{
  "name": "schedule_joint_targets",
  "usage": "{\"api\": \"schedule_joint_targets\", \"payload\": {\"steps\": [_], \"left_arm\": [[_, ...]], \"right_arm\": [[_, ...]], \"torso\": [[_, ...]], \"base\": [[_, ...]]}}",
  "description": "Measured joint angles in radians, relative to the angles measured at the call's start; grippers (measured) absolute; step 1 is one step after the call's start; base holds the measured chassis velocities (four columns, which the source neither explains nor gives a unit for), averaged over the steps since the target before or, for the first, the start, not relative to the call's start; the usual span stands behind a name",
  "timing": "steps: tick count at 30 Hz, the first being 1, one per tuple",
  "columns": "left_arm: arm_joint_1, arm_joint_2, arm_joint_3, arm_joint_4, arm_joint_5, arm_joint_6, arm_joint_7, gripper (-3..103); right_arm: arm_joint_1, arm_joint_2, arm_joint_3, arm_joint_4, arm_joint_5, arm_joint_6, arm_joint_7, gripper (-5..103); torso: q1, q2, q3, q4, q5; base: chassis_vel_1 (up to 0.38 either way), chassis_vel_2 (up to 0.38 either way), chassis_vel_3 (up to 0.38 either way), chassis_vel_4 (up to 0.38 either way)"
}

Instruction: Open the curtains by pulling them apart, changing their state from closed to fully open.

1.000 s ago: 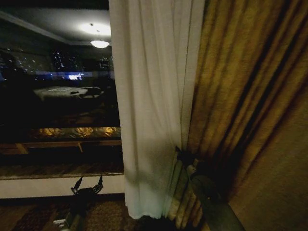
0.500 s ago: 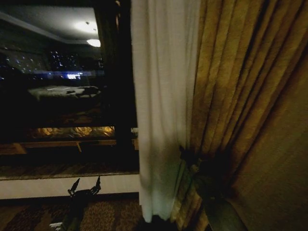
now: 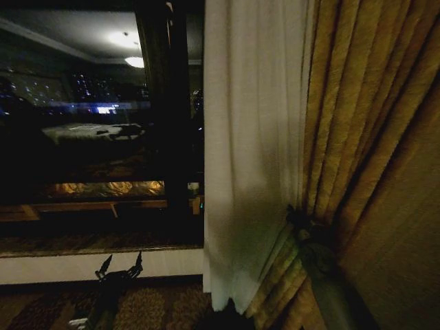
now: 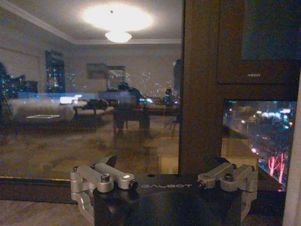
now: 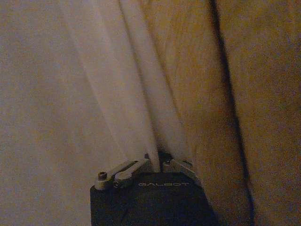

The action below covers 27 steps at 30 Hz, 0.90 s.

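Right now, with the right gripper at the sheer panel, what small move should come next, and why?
Probably carry the panel a little farther right. The right gripper is shut on a fold of the sheer curtain, bunched against the golden drape, yet it seems to cover some of the window beside the dark frame. The left gripper hangs open, low by the sill.

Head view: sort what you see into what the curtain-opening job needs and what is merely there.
Part of the job:
- sheer curtain, bunched to the right
- right gripper, shut on a fold of it
- left gripper, open, low by the sill

Merely there:
- golden drape
- window frame
- ceiling light reflected in the glass
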Motion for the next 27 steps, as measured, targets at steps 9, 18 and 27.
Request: {"api": "schedule_joint_targets", "payload": {"steps": [9,18,27], "left_arm": [[-0.002,0.000,0.005,0.000,0.000,0.000,0.001,100],[-0.005,0.000,0.002,-0.013,0.004,0.001,0.027,100],[0.002,0.000,-0.001,-0.010,0.007,0.004,0.028,100]], "right_arm": [[-0.162,0.041,-0.111,0.189,-0.036,-0.030,-0.020,31],[-0.182,0.070,-0.194,0.246,-0.250,-0.022,-0.050,80],[-0.180,0.089,-0.207,0.221,-0.293,-0.005,-0.049,100]], "torso": [[0.000,0.000,0.000,-0.0001,0.0000],[0.000,0.000,0.000,0.0002,0.0000],[0.000,0.000,0.000,0.0002,0.0002]], "base": [[0.000,0.000,0.000,0.000],[0.000,0.000,0.000,0.000],[0.065,0.057,-0.082,-0.077]]}}
